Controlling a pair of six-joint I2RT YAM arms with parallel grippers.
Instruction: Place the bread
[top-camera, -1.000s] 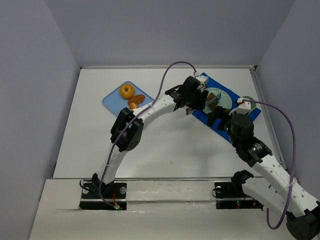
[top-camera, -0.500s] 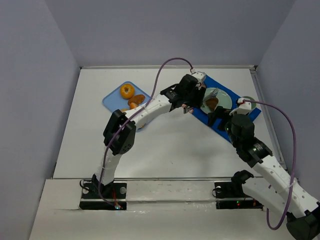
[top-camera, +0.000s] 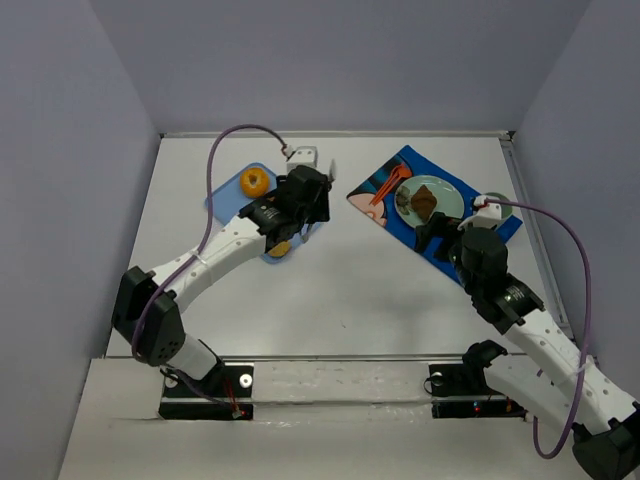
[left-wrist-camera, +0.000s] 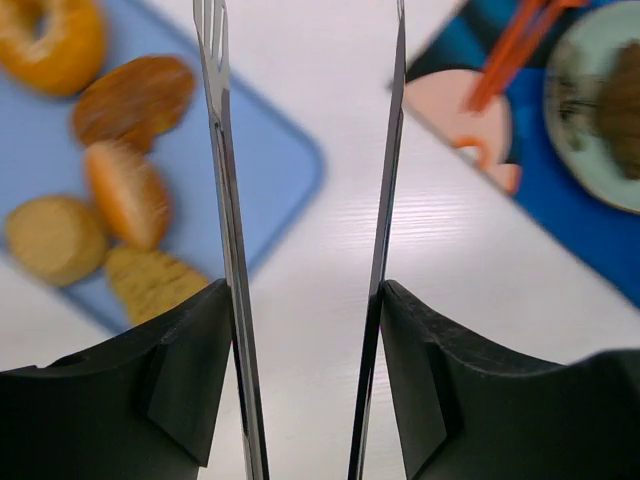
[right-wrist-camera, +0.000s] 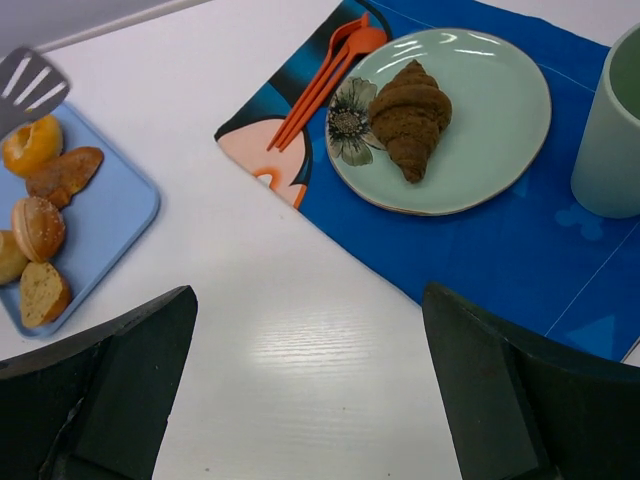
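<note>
Blue tray (right-wrist-camera: 112, 212), far left: doughnut (right-wrist-camera: 30, 145), rolls (right-wrist-camera: 38, 228). Left gripper (left-wrist-camera: 303, 30) over the tray's right edge, tongs parted wide, holding nothing. Croissant (right-wrist-camera: 408, 115) lies on green plate (right-wrist-camera: 490, 110), on blue placemat (right-wrist-camera: 520, 250), far right. Right gripper (right-wrist-camera: 305, 380) just near of the mat, fingers spread wide, empty.

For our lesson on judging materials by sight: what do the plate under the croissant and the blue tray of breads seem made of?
Plate: likely glazed ceramic, pale green; bright sharp highlights near its rim show gloss, though melamine is possible.
Tray: probably plastic, light blue, matte; even colour, rounded corner, no glare.
</note>
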